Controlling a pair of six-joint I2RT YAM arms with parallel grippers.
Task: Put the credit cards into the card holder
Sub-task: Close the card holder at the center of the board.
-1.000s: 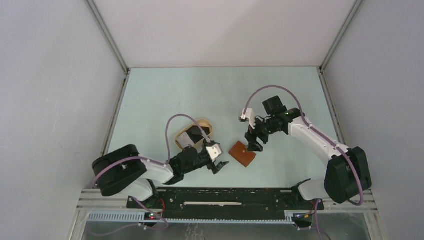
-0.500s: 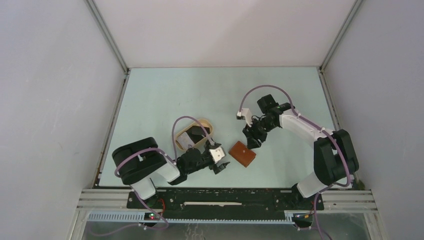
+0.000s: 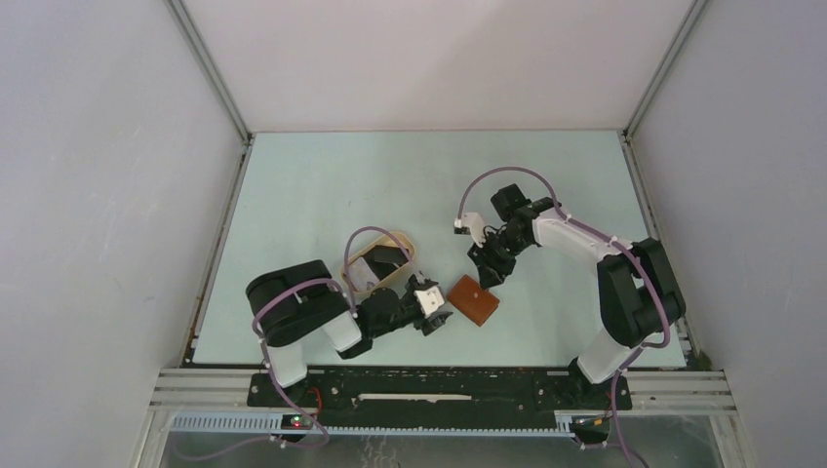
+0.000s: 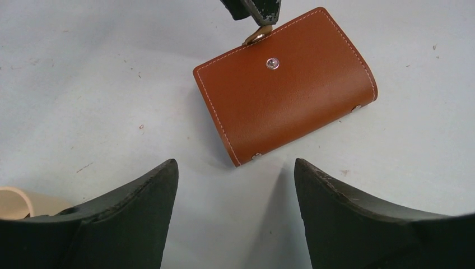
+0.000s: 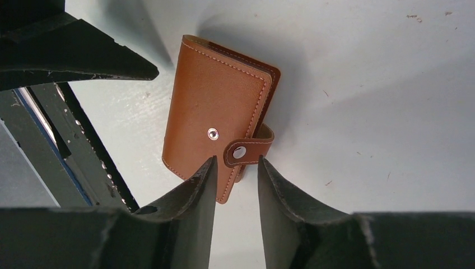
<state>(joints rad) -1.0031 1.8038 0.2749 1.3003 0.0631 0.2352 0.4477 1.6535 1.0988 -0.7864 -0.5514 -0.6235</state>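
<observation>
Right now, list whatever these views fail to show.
Card holder slots: every view, closed cover hides them.
Credit cards count: top view, too small, cable crosses the tray.

I see a beige oval tray (image 4: pixel 11 202) on my pale green desk (image 3: pixel 312 185), left of centre toward the near edge; white walls (image 3: pixel 439 58) enclose three sides; small dark specks (image 4: pixel 141 127) dot the surface

tray (image 4: pixel 12 200): cut off at left edge | credit cards (image 3: pixel 385 256): too small to count | card holder (image 4: pixel 285 106) slots: hidden
</observation>
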